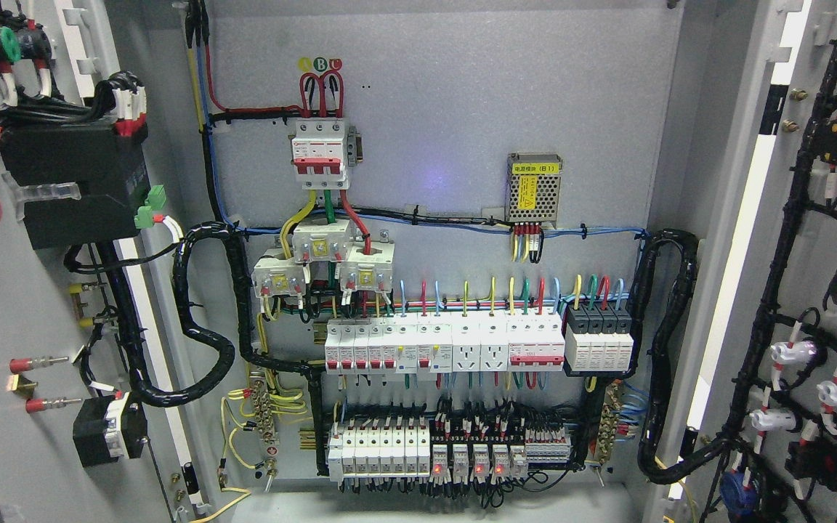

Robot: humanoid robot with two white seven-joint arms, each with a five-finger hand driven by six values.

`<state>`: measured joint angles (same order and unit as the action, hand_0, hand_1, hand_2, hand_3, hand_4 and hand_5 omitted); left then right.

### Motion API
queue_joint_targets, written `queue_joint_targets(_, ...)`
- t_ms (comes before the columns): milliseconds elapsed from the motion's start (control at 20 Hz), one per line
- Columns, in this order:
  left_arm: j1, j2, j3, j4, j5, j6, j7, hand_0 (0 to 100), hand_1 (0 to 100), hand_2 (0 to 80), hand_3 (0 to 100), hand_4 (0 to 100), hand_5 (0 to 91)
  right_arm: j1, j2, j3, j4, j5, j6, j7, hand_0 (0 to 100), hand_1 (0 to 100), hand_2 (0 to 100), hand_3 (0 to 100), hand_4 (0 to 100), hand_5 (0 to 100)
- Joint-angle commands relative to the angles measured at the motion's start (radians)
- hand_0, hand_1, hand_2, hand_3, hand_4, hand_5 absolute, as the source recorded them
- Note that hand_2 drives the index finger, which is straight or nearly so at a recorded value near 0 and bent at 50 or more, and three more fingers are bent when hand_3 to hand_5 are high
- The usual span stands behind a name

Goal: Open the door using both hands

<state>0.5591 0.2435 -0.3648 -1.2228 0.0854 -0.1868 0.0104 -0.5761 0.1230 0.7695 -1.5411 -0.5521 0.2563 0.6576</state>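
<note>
Head view looks straight into an electrical cabinet with both doors standing open. Left door (4, 305) is swung out at the picture's left, its inner face toward the camera, carrying a black box (70, 181) with bundled wiring and green connectors. Right door (811, 290) is swung out at the right, inner face also showing, with black cable runs and white lamp or button backs. Neither robot hand nor arm appears anywhere in the frame, so their state cannot be told. Between the doors, the grey back panel (447, 109) holds a red-and-white main breaker (320, 152) at upper centre, three white current transformers (320, 258) just below it, and a small perforated power supply (533, 187) with a yellow label to the right. Lower down runs a row of white breakers and sockets (447, 347); beneath that, a second row of breakers and relays (447, 450), several with red lights lit. Black spiral-wrapped cable (204, 334) loops from the left door hinge side into the panel.
</note>
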Motion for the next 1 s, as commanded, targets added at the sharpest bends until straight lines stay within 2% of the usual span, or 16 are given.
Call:
queue_joint_targets(0, 0.008, 0.059, -0.059, -0.144, 0.031, 0.0, 0.0, 0, 0, 0.0, 0, 0, 0.0, -0.005, 0.023, 0.019, 0.016, 0.014, 0.0, 0.0, 19, 0, 0, 0, 0, 0)
queue_joint_targets(200, 0.001, 0.059, -0.077, -0.196, 0.068, 0.0, 0.0, 0, 0, 0.0, 0, 0, 0.0, -0.01, 0.023, 0.017, 0.01, 0.014, -0.002, 0.0, 19, 0, 0, 0, 0, 0)
queue_joint_targets(451, 0.001, 0.066, -0.08, -0.303, 0.068, 0.001, 0.0, 0, 0, 0.0, 0, 0, 0.0, -0.011, 0.006, -0.016, 0.018, 0.011, -0.002, 0.002, 19, 0, 0, 0, 0, 0)
queue_joint_targets(551, 0.001, 0.077, -0.08, -0.355, 0.068, 0.001, 0.0, 0, 0, 0.0, 0, 0, 0.0, -0.008, -0.017, -0.064, 0.013, 0.008, 0.0, 0.0, 19, 0, 0, 0, 0, 0)
queue_joint_targets(952, -0.007, 0.088, -0.079, -0.477, 0.068, 0.001, 0.0, 0, 0, 0.0, 0, 0, 0.0, 0.012, -0.143, -0.193, 0.001, 0.004, -0.014, 0.004, 19, 0, 0, 0, 0, 0)
